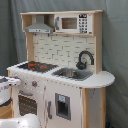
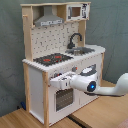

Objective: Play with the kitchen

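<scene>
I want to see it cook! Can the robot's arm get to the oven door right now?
Probably yes. The gripper is already at the kitchen's front, just above the oven door, with nothing visible in between.

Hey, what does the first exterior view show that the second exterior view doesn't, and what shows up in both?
Only the first exterior view shows the dark panel on the cabinet door under the sink.

Both exterior views show the arm's gripper reaching the knob panel above the oven door, and the wooden floor.

Both show the kitchen: hob, faucet, hood, microwave.
</scene>
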Robot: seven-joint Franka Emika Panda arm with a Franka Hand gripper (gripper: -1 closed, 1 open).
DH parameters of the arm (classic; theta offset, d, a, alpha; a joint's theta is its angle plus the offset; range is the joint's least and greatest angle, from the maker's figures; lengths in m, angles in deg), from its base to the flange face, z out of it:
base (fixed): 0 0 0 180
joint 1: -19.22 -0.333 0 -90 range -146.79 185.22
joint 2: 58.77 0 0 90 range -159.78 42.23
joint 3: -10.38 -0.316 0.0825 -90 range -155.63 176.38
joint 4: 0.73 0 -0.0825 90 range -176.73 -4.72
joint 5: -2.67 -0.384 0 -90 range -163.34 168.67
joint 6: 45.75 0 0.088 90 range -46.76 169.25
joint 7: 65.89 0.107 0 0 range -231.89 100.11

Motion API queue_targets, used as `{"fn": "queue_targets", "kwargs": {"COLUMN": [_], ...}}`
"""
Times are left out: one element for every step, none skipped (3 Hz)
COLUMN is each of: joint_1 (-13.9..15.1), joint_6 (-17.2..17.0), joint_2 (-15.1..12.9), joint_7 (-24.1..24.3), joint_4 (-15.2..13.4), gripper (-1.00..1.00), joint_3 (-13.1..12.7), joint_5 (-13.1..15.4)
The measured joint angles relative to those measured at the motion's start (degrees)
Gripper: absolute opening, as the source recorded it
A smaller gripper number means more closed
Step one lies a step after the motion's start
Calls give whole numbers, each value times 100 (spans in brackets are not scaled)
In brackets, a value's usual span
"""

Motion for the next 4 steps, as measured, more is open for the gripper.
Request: {"fn": "queue_targets", "kwargs": {"joint_1": [0,-36,-35,-35], "joint_6": [0,-121,-116,-114], "joint_2": [0,-6,-6,-7], "joint_7": [0,628,1261,1896], "joint_4": [0,-93,-93,-94], "gripper": [-100,-100,-100,-100], "joint_3": [0,0,-2,-6], "joint_5": [-21,-250,-269,-322]}}
